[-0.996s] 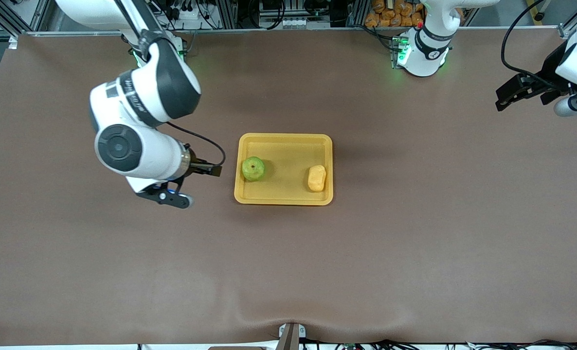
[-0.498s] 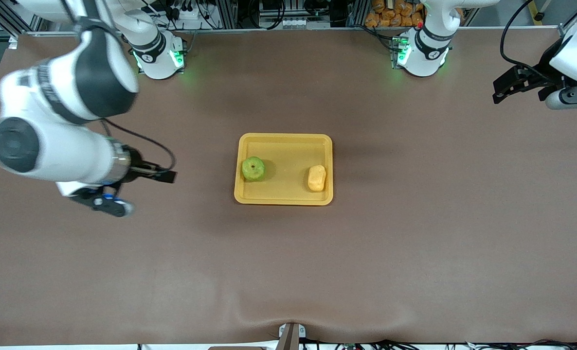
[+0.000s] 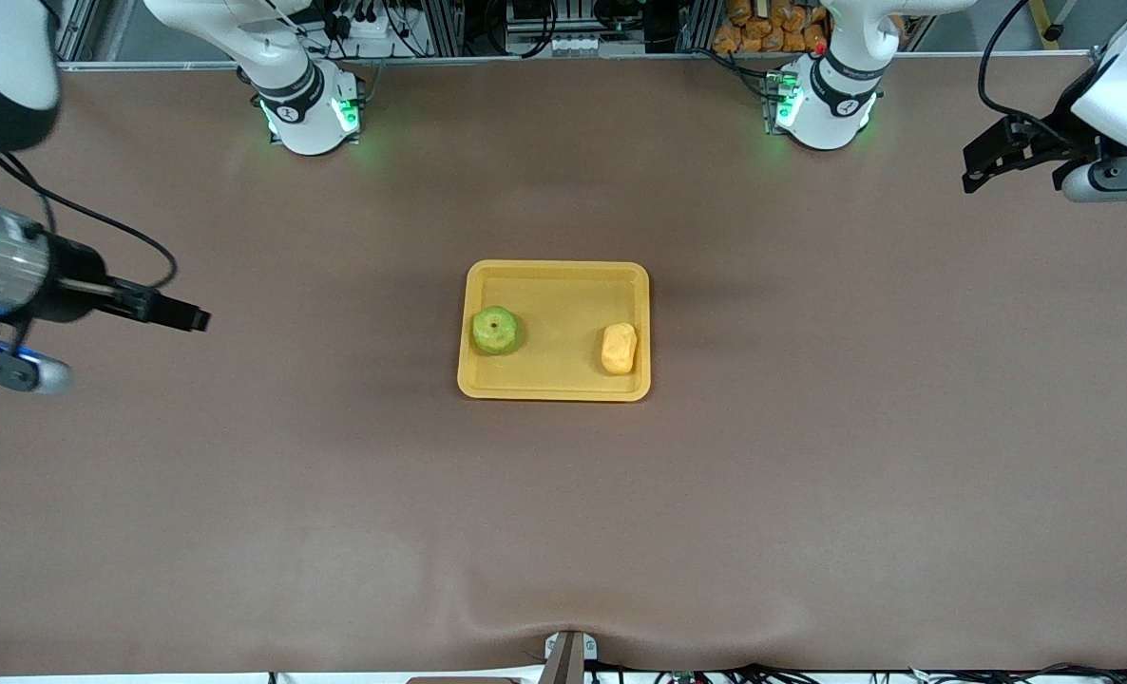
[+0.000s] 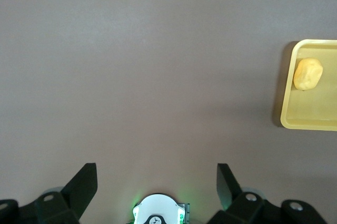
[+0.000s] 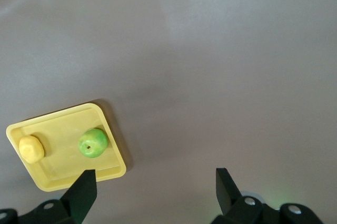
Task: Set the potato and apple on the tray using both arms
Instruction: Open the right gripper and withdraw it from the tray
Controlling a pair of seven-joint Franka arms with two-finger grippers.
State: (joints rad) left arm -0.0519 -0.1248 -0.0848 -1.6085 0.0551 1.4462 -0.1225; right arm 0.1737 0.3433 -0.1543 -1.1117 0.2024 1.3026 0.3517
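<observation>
Front view shows the tray [image 3: 554,275] at the middle of the tabletop [image 3: 811,475] with both pieces already on it. The apple [image 3: 495,331] sits at the tray's end toward the right arm, close to the rim. The potato [image 3: 619,348] lies at the tray's end toward the left arm, slightly nearer the front camera than the apple. The two are well apart.

Both arms are clear of the tray. The right end effector [image 3: 169,312] hangs over bare tabletop well away from the tray, toward the right arm's end; the right wrist view shows its fingers [image 5: 84,190] spread with nothing between them. The left end effector [image 3: 986,163] is over the tabletop's edge at the left arm's end, also well off the tray, fingers [image 4: 87,182] spread and empty.

By the look of it, the placing is done. Little seems left to go wrong: the round apple could roll if the tray were bumped, so any sweep of an arm low over the tray would be the likely cause. Neither end effector is near enough for that now.
</observation>
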